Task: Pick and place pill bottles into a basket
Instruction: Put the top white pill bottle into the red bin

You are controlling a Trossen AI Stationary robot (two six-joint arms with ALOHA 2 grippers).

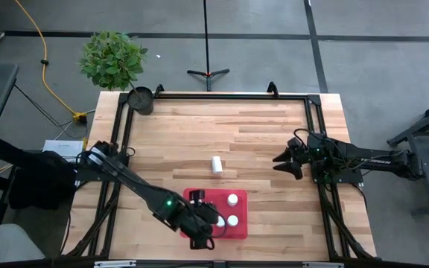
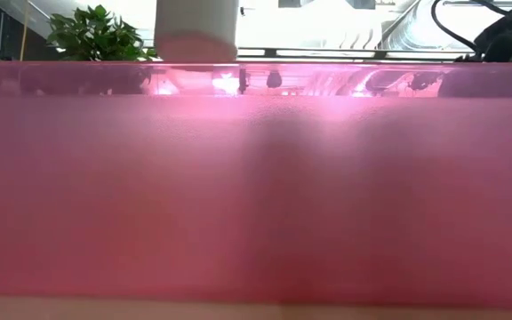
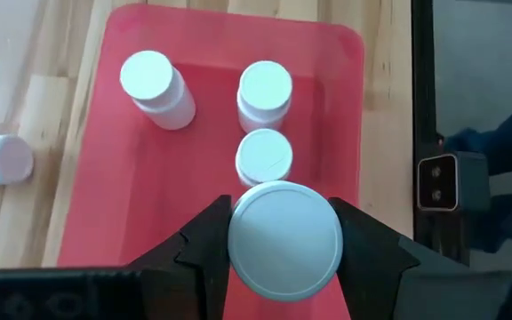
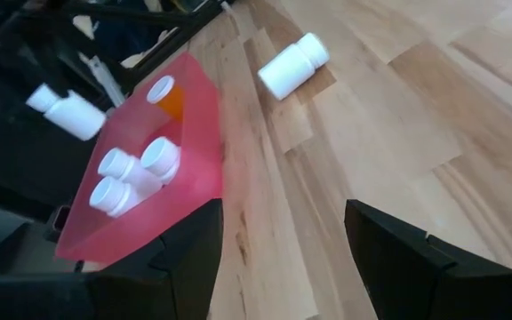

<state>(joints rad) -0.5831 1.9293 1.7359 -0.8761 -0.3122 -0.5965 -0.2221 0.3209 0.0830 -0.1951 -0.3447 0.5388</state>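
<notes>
High view: left gripper (image 1: 203, 232) hangs over the near-left part of the red basket (image 1: 238, 232), close to the table's front edge. Left wrist view shows its fingers (image 3: 204, 244) clamped on a white-capped bottle (image 3: 284, 238), one finger each side of the cap, held above the basket floor (image 3: 149, 178). Under it, 3 more bottles stand upright inside the basket — one (image 3: 158, 87) toward the far-left side, two (image 3: 264, 89) (image 3: 264, 156) close together, one behind the other, nearly touching.

Right wrist view also catches an amber-bodied bottle (image 4: 165, 96) in the basket, w/ the held bottle (image 4: 65, 111) hanging above the tray's far side.

One white bottle (image 1: 217, 164) lies on its side on the wood table (image 1: 274, 134), near centre, apart from the basket, beyond its far edge.

Right gripper (image 1: 280, 162) waits at the table's right side, off the task things, fingers (image 4: 416, 258) spread apart w/ nothing between.

Low view is mostly filled by the basket's translucent red wall (image 2: 256, 196); a plant (image 2: 96, 34) shows beyond it. Potted plant (image 1: 114, 59) sits past the table's far-left corner, by a small dark pot (image 1: 141, 99).
</notes>
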